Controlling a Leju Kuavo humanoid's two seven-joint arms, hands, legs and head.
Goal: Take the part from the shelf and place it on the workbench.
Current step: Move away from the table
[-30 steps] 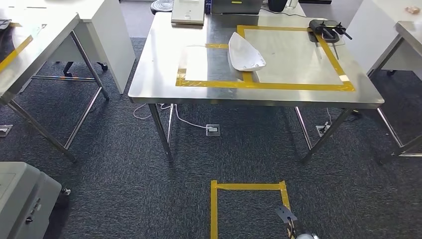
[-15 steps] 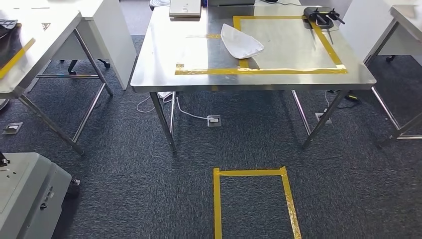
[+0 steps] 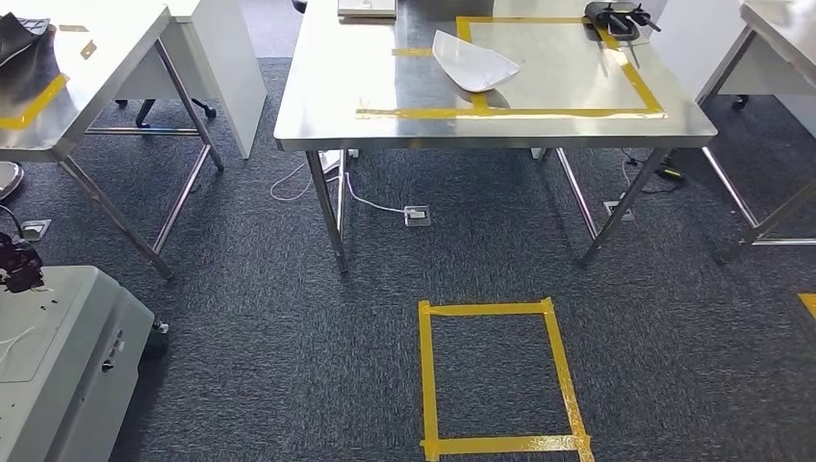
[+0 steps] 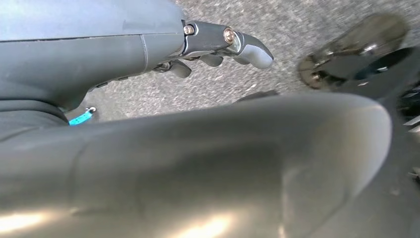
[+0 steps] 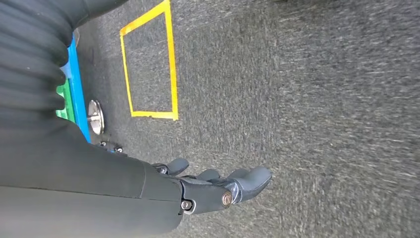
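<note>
A white curved part (image 3: 473, 65) lies on the steel workbench (image 3: 327, 108), across the left side of a yellow tape rectangle (image 3: 510, 113). My left hand (image 4: 218, 47) hangs above dark carpet, its fingers loosely apart and holding nothing. My right hand (image 5: 218, 186) also hangs over the carpet, fingers spread and empty. Both hands are far from the part.
A yellow tape square (image 3: 500, 375) marks the carpet in front of the workbench. A grey cabinet (image 3: 58, 366) stands at the lower left. Steel tables flank the workbench at the left (image 3: 58, 106) and right (image 3: 770, 24). A black tool (image 3: 612, 17) sits on the workbench's far right corner.
The whole picture has shifted: the workbench now lies higher and farther off, and more floor and the tape square show, so the camera moved. The part stays in place.
</note>
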